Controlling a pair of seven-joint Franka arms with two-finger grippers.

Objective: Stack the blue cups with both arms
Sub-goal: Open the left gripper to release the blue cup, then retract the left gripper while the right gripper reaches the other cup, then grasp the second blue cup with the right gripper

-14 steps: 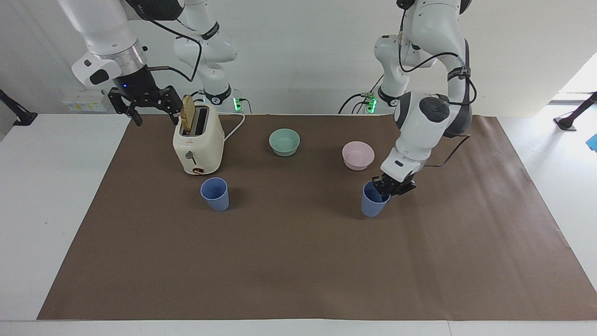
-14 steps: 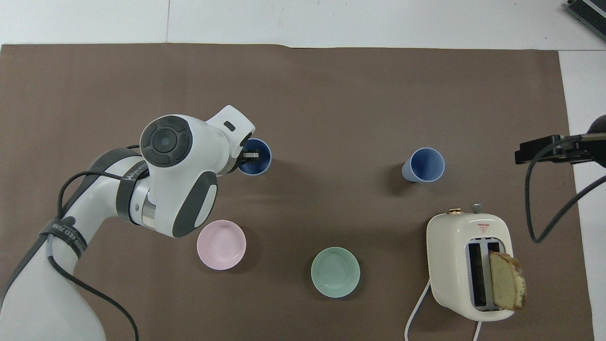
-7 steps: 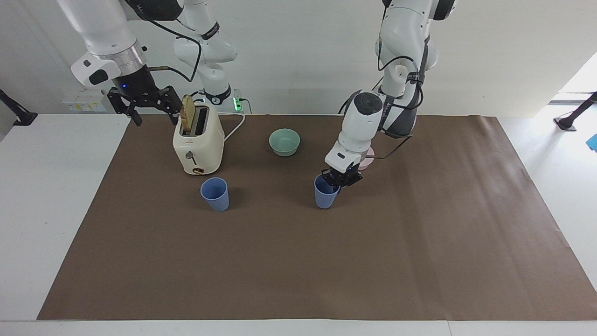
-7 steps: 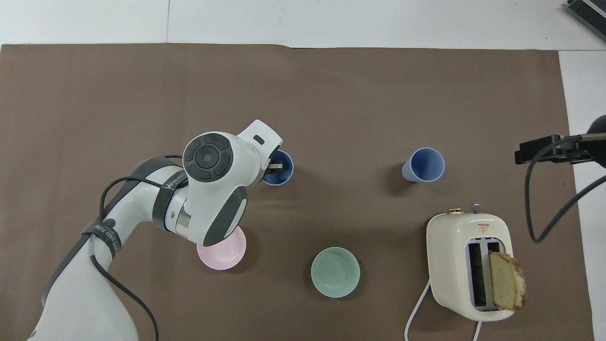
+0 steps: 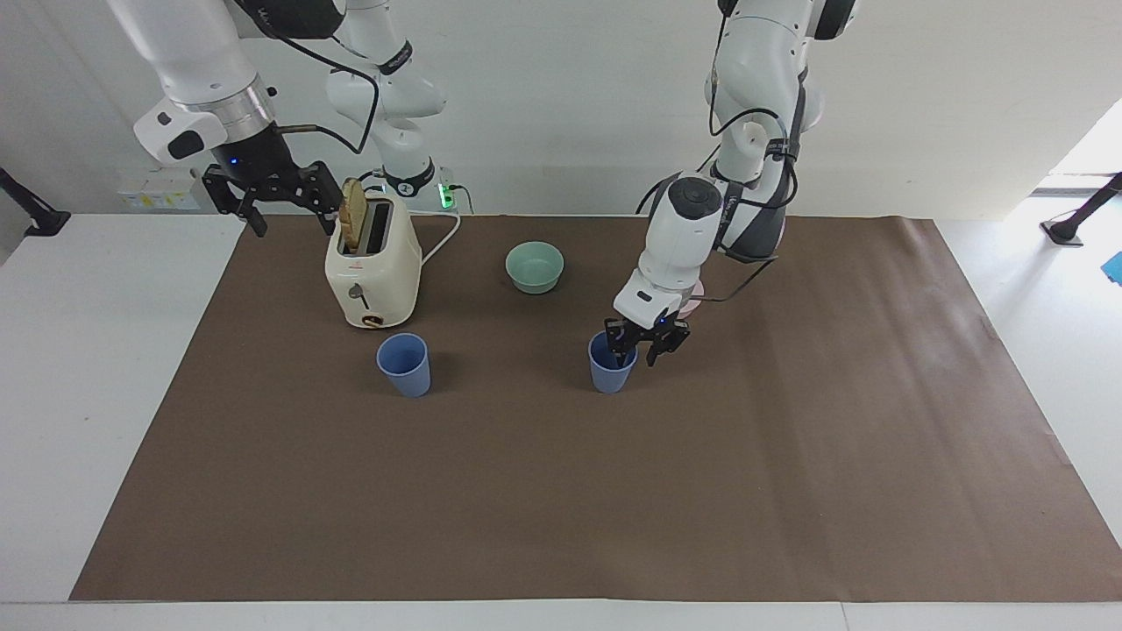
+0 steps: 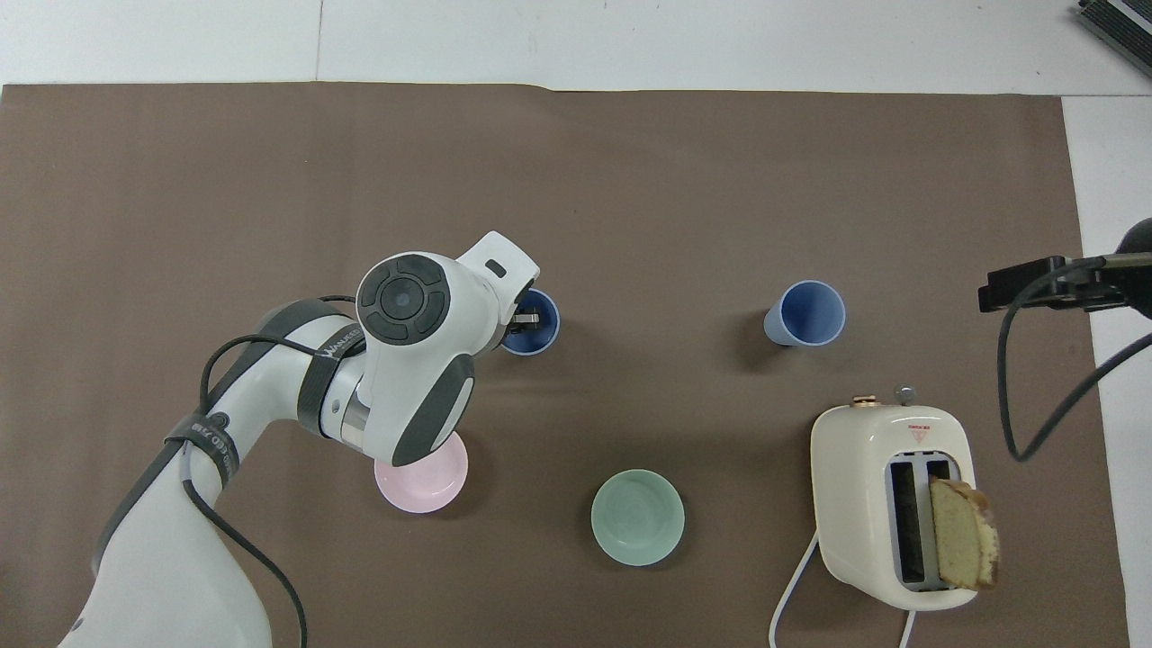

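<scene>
Left gripper (image 5: 639,349) jaws spread, one finger inside blue cup (image 5: 609,366) mid-mat. Second blue cup (image 5: 404,365) empty, near toaster (image 5: 372,263) holding bread slice (image 5: 353,213). Right gripper (image 5: 279,197) wide open, waiting.

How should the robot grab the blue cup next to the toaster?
Come straight down from above and pinch the rim of the blue cup, with one claw finger inside and one outside. It stands upright with its open mouth on top, and a side grip might slip on its tapered wall. The toaster also crowds the side nearer the robots.
</scene>
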